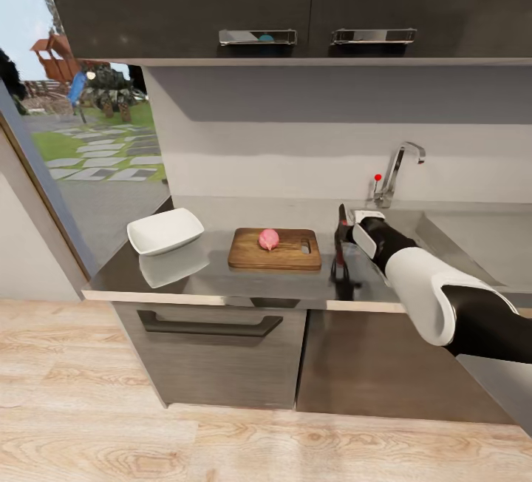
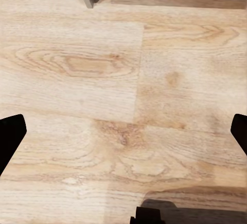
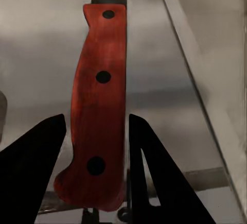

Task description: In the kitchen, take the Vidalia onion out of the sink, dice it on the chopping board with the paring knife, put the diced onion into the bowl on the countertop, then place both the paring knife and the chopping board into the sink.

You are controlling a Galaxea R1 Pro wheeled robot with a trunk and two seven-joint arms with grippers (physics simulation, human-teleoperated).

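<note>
While the onion [image 1: 269, 239] sits whole on the board [image 1: 275, 249] on the countertop [image 1: 222, 279], the right gripper [image 1: 344, 229] pinches the knife [image 1: 340, 234] just right of the board, red handle [image 3: 98, 105] between its dark fingers [image 3: 31, 167], blade up. A white bowl [image 1: 165, 231] lies left of the board, apart from it. The sink [image 1: 473, 242] and tap [image 1: 395, 171] are at right. The left gripper [image 2: 123, 136], fingers spread, faces pale wood floor [image 2: 123, 80].
</note>
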